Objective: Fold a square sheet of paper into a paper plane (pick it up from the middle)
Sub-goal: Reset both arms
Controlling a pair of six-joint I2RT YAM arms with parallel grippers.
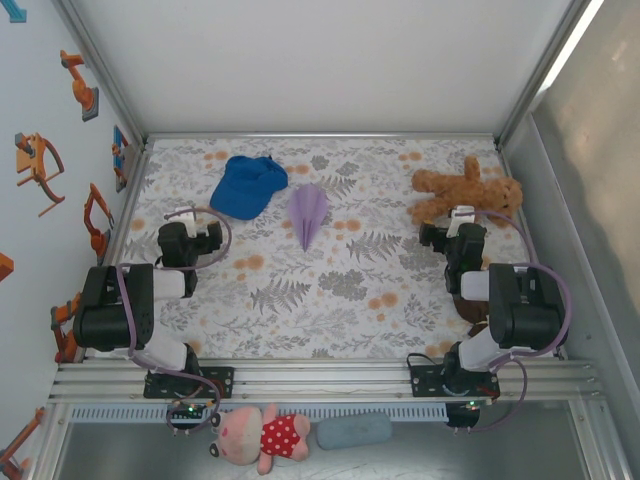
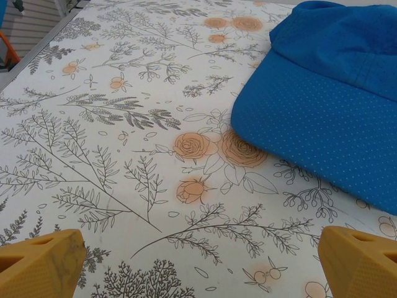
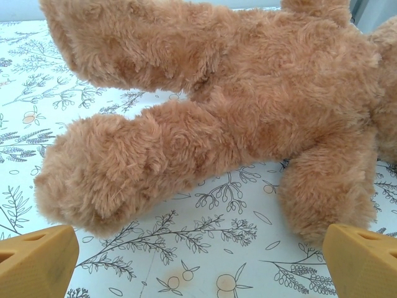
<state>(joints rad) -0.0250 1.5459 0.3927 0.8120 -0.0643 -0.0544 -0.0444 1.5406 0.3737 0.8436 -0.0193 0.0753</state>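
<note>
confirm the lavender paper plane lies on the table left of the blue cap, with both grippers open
No. The paper plane lies right of the blue cap, on the table, as the top external view shows. The left gripper and right gripper are open.

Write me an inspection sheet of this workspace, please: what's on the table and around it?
Surface: floral-print table, flat, no spills seen.
Job's things: lavender paper plane, already folded, lying mid-table, nose toward the arms.
Clutter: blue cap left of the plane; brown teddy bear at far right.
Grippers: left gripper open, empty, facing the cap; right gripper open, empty, facing the bear.
Cables: purple cables looped along both arms, no snag seen.
Surroundings: white walls; orange robot stickers on the left wall; pink plush toy and grey-blue pad beyond the front rail.
</note>
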